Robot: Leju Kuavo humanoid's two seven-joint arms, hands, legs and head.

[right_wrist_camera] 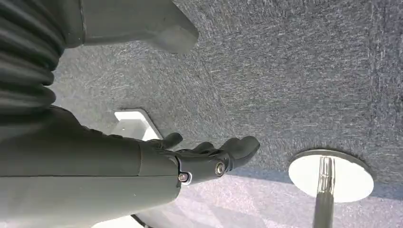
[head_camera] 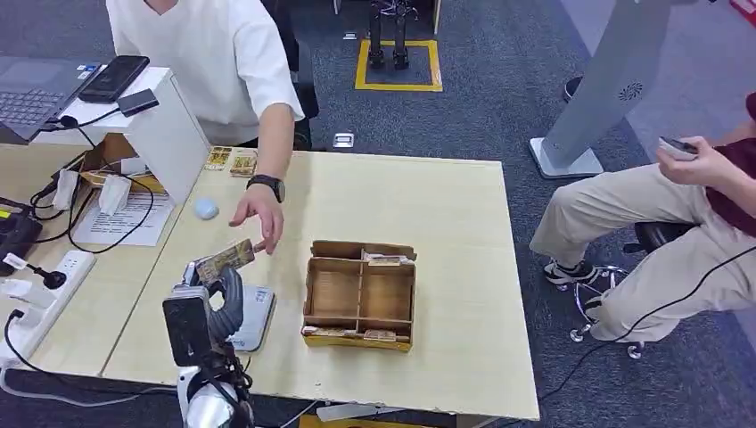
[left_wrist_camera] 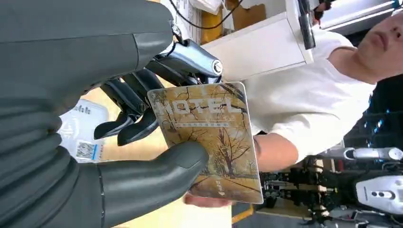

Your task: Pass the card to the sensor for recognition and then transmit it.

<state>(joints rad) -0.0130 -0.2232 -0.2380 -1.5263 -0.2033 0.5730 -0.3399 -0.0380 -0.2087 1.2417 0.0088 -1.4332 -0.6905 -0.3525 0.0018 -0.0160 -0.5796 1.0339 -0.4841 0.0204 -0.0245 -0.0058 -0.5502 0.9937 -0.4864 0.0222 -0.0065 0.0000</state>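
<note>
While the left hand [head_camera: 217, 290] pinches the motel card [left_wrist_camera: 209, 137] between thumb and fingers above the sensor pad [head_camera: 252, 314] near the table's [head_camera: 464, 232] front left edge, a person's hand [head_camera: 258, 214] reaches toward it. Handover seems next, needing a timed release. The right hand [right_wrist_camera: 209, 156] hangs empty, fingers apart.

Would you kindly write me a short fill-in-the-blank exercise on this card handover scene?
1. The left hand holds a card printed with the word ____.
2. The person's hand reaching toward the card wears a ____ on its wrist.
3. The wooden box on the table has ____ open compartments.

Missing words: MOTEL; watch; two
</note>
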